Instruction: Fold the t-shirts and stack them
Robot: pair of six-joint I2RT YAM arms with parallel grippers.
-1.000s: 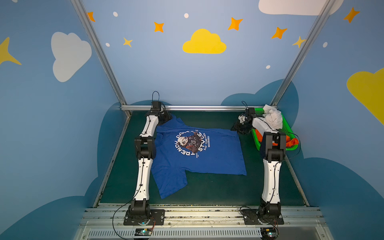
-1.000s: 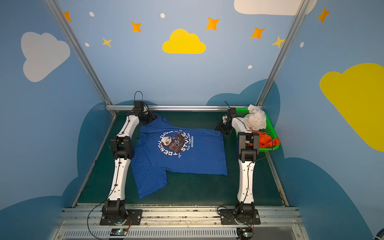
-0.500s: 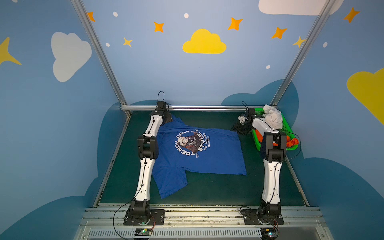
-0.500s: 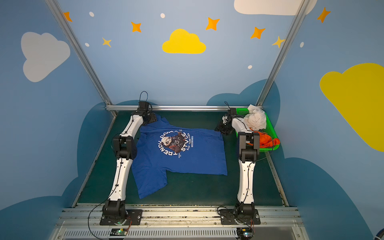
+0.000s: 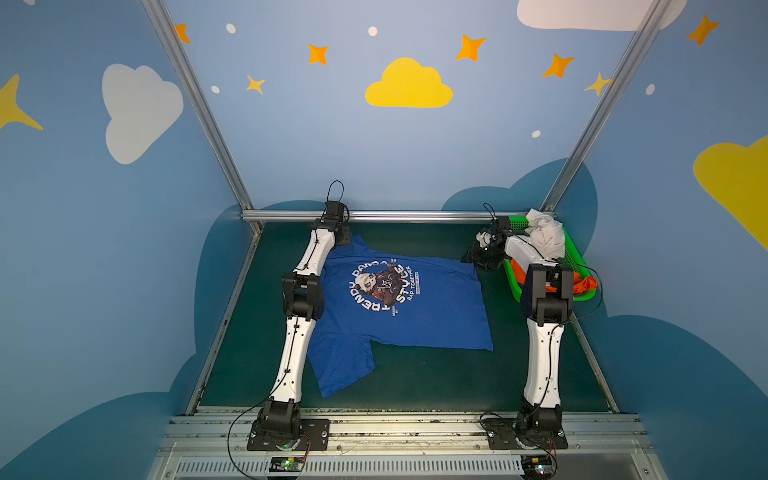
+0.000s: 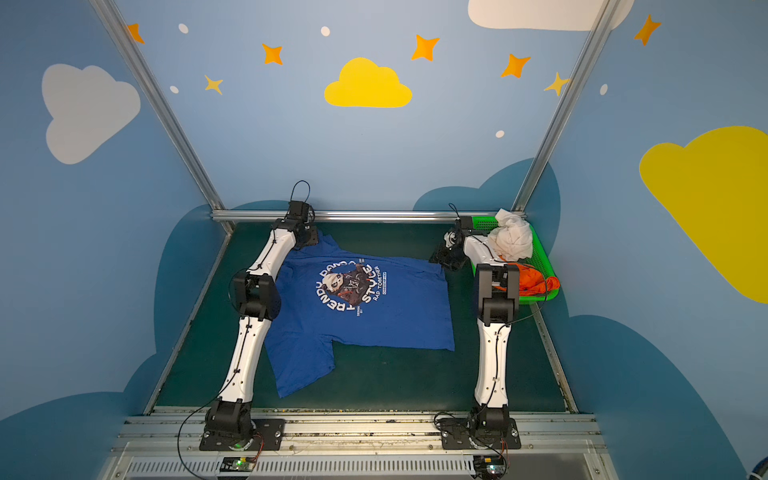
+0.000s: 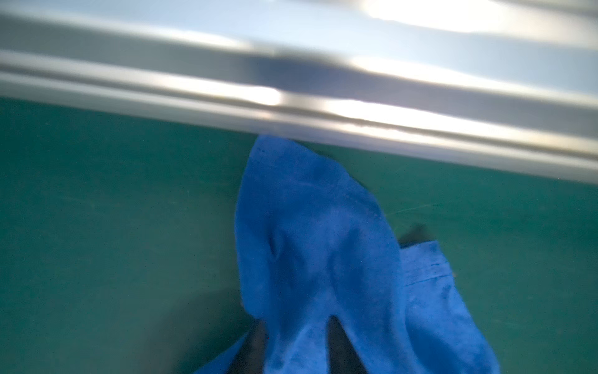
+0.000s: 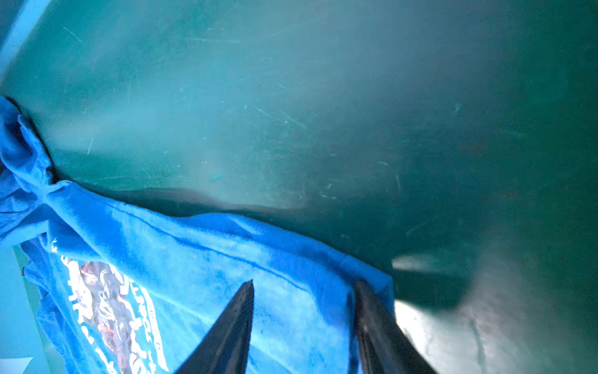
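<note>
On the mat point(image 5: 415, 386), the "TRENDY PANDA" shirt point(image 5: 436, 316) — left tool point(image 7: 294, 323) closing around its sleeve point(image 7: 307, 226), right tool point(image 8: 303, 281) spread wide

Royal-blue t-shirt point(image 5: 419, 316) spread print-up on green counter point(image 5: 415, 386), far sleeve bunched upward. White t-shirt point(image 5: 546, 239) crumpled at basket's point(image 5: 575, 253) far end; orange t-shirt point(image 5: 584, 284) wadded nearer.

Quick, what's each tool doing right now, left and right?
The left tool is closing on a bunched edge of the blue shirt.
The right tool is open, holding nothing, tips over that shirt's corner.
</note>
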